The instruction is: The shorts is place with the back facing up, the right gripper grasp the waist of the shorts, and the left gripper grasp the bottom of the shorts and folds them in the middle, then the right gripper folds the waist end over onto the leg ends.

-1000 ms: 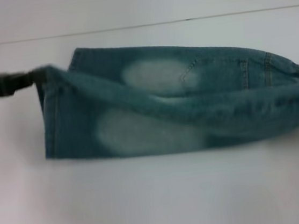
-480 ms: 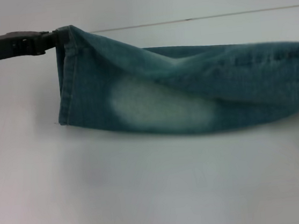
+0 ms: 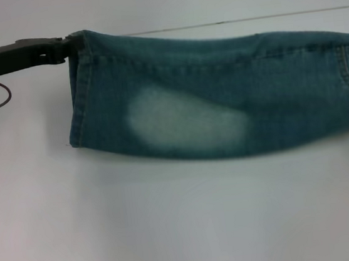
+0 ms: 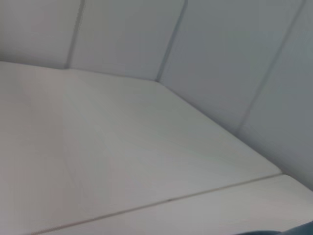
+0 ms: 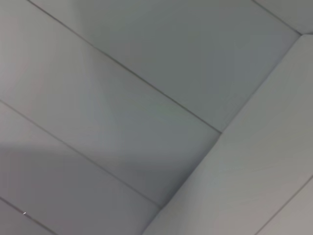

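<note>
Left hand [image 3: 67, 47] pinches hem of shorts [image 3: 221, 100], far-left; denim soft, sagging. Right hand unseen, probably holding waist.

Soft even light, faint shadows, slightly blurred

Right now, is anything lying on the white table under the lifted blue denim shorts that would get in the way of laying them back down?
Nothing visible does. The left gripper holds the blue faded denim shorts up by the leg hem, and the white table below and in front shows bare. The right gripper is out of view.
</note>
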`<action>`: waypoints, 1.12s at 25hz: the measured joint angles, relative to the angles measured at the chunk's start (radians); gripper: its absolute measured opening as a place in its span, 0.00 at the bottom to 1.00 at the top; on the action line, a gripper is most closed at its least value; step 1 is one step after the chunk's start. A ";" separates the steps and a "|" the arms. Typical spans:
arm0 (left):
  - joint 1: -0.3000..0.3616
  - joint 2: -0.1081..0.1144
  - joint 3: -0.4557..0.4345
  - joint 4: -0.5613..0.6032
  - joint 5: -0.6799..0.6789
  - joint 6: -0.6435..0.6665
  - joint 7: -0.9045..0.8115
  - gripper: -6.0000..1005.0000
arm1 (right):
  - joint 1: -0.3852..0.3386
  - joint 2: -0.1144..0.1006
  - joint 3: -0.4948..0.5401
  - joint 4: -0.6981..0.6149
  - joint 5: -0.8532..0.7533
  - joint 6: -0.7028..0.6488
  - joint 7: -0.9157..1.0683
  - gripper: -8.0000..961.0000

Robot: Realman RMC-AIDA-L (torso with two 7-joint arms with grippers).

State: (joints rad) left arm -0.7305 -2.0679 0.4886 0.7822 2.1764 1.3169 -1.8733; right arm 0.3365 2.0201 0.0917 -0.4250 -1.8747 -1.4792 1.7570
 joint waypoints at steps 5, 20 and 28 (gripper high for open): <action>0.001 -0.034 0.041 -0.008 -0.002 -0.147 0.005 0.02 | 0.035 0.024 -0.002 0.007 0.031 0.074 -0.033 0.04; -0.040 -0.067 0.205 -0.095 -0.002 -0.439 0.040 0.01 | 0.122 0.031 -0.004 0.084 0.079 0.264 -0.126 0.04; -0.052 -0.068 0.207 -0.139 -0.003 -0.509 0.052 0.01 | 0.160 0.038 -0.006 0.092 0.083 0.350 -0.178 0.09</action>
State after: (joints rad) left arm -0.7821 -2.1364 0.6955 0.6428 2.1735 0.8083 -1.8208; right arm 0.4964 2.0579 0.0860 -0.3329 -1.7919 -1.1290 1.5792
